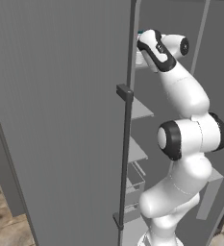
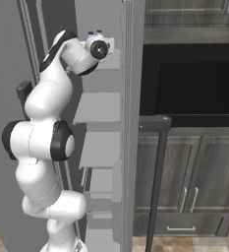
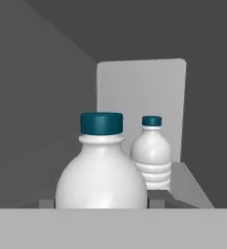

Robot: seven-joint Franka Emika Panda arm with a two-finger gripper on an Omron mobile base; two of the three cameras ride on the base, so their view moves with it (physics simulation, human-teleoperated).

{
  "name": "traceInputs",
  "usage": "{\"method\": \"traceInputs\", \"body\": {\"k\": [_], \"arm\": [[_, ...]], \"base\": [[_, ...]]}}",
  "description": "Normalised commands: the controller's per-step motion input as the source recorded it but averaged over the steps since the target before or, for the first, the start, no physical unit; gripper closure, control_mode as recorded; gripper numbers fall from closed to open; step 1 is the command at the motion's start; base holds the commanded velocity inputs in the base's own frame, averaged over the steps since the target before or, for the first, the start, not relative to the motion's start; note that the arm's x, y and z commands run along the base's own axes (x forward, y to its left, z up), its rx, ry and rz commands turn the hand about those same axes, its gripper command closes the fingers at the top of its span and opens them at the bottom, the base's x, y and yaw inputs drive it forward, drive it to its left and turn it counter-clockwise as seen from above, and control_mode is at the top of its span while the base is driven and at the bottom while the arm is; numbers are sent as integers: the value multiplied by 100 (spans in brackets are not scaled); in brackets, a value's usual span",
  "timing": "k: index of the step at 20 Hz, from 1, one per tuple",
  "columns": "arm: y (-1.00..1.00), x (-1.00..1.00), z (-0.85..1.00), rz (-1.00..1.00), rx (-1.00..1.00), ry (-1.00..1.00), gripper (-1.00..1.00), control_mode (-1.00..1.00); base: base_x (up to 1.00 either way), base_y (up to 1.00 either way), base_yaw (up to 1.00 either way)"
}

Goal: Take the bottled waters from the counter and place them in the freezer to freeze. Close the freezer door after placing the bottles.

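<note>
Here, your stock at this moment:
Near bottle (image 3: 101,170): white plastic, teal cap, upright between your jaws, which are closed on it, over the top freezer shelf (image 3: 190,187).
Far bottle (image 3: 152,154): same make, already standing on that shelf near the back wall, so the pair can freeze together.
Gripper (image 1: 141,56): reached high into the freezer (image 2: 102,115).
Freezer door (image 1: 60,120): matte grey panel, swung wide; closing it remains.

Both bottled waters (image 3: 101,180) white w/ teal caps; freezer (image 3: 139,107) grey inside; freezer door (image 1: 56,120) matte grey.
</note>
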Motion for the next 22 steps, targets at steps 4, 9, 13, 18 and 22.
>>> {"method": "traceInputs", "body": {"k": [4, 9, 13, 18, 22], "arm": [[0, 0, -20, 0, 0, 0, 100, -100], [0, 0, -20, 0, 0, 0, 100, -100], [0, 0, -12, 0, 0, 0, 100, -100], [0, 10, -7, 0, 0, 0, 100, -100], [0, 26, -8, 0, 0, 0, 100, -100]], "base": [[0, 0, 0], [0, 0, 0], [0, 0, 0], [0, 0, 0], [0, 0, 0]]}}
